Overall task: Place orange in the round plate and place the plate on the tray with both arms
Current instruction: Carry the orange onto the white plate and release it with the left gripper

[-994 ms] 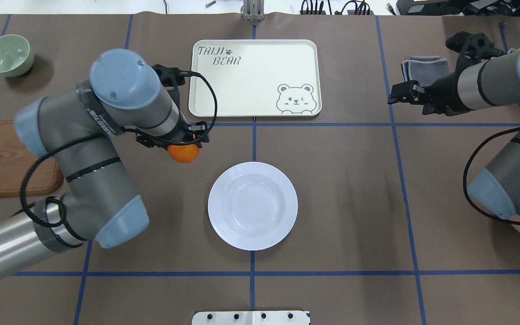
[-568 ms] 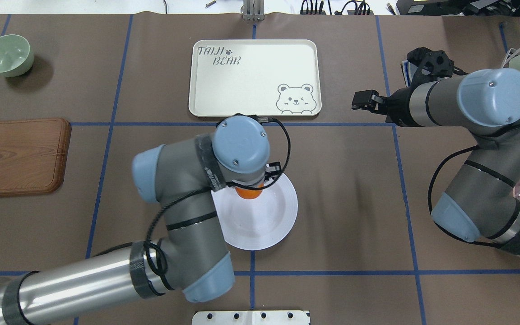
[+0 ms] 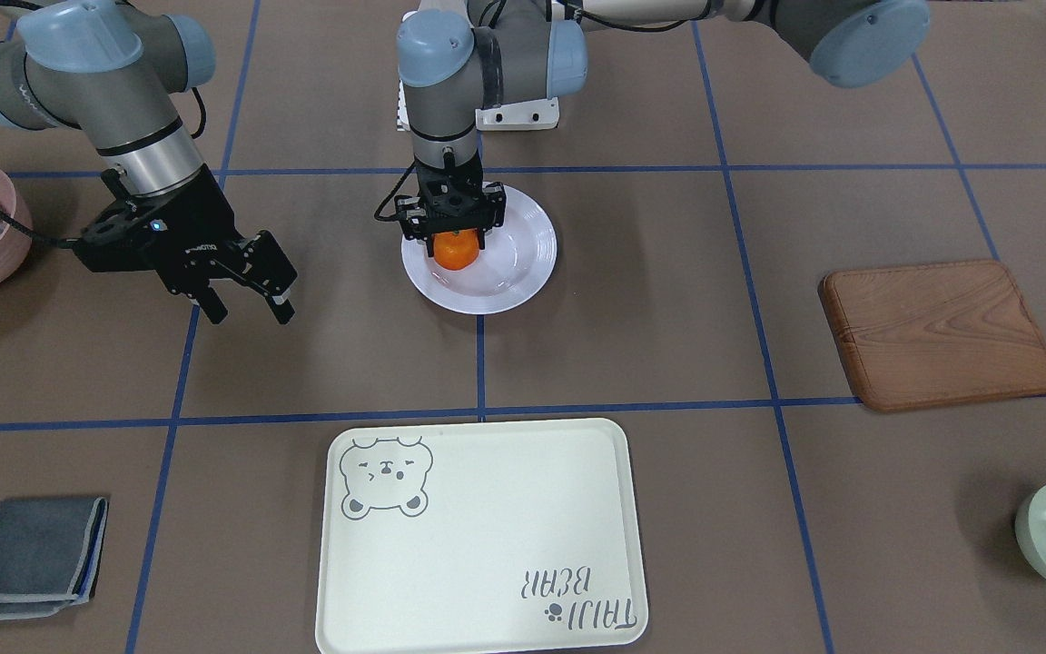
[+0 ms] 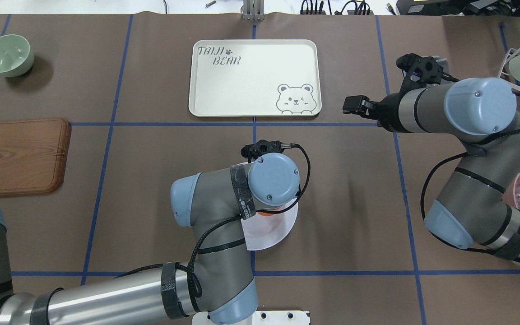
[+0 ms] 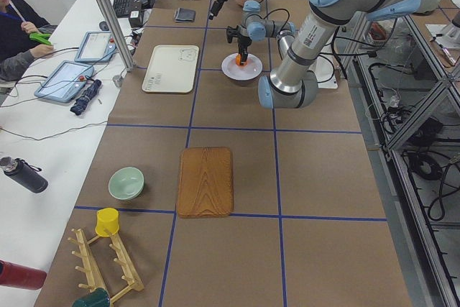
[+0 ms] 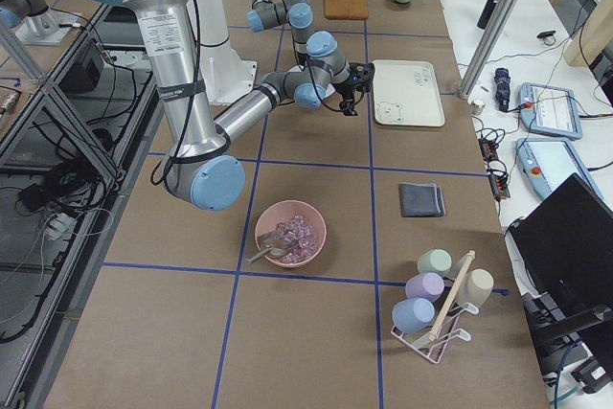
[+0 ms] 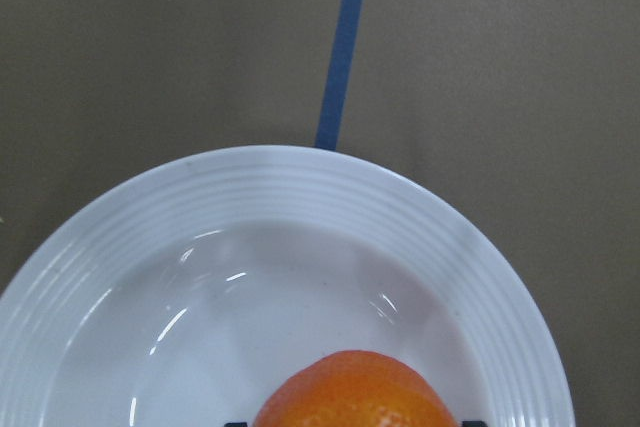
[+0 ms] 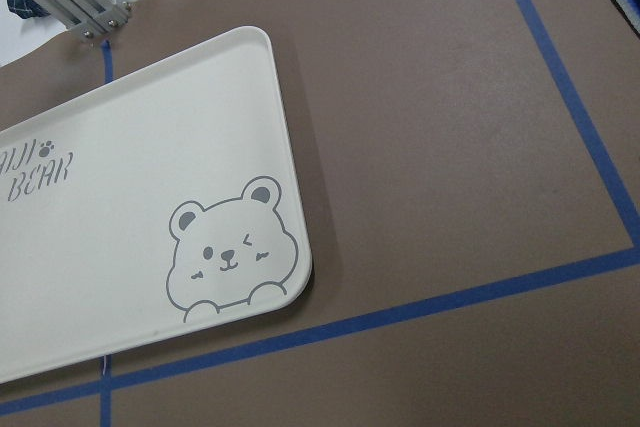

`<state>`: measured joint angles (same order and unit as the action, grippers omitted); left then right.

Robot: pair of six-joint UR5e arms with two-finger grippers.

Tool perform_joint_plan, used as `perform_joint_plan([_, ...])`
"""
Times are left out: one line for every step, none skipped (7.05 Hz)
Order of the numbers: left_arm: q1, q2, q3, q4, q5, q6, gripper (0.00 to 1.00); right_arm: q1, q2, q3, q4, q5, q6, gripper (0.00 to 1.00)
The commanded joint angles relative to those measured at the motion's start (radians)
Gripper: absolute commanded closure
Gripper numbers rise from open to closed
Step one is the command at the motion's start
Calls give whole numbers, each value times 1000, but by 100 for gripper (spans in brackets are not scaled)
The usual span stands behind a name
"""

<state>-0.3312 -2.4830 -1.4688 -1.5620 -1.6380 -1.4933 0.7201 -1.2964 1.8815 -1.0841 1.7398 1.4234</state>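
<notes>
We see the left end effector (image 3: 457, 242) pointing straight down over the round plate (image 3: 527, 263), its 2 fingers clamped on the orange (image 3: 457, 252). The orange sits low in the plate's well, toward the robot's right of the plate's centre; we cannot tell whether it touches the plate. The right end effector (image 3: 249, 314) hangs above the bench (image 3: 668, 345), well off the plate's right side, its fingers apart. The tray (image 3: 487, 536) lies beyond the plate, away from the robot, apart from it.
</notes>
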Motion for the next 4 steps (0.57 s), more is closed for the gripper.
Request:
perform_joint_plan([-11,28,-8,-3,3,4,100,-2,0,-1,0,0,0,0])
perform_joint_plan([-14,71,-57,-3,4,11,100,-5,0,-1,0,0,0,0])
perform_joint_plan([-14,105,-94,-1,1,46,100,-5,0,-1,1,0,0,0])
perform_joint_plan([-14,107,-96,-4,1,48,45,-5,0,1,0,0,0,0])
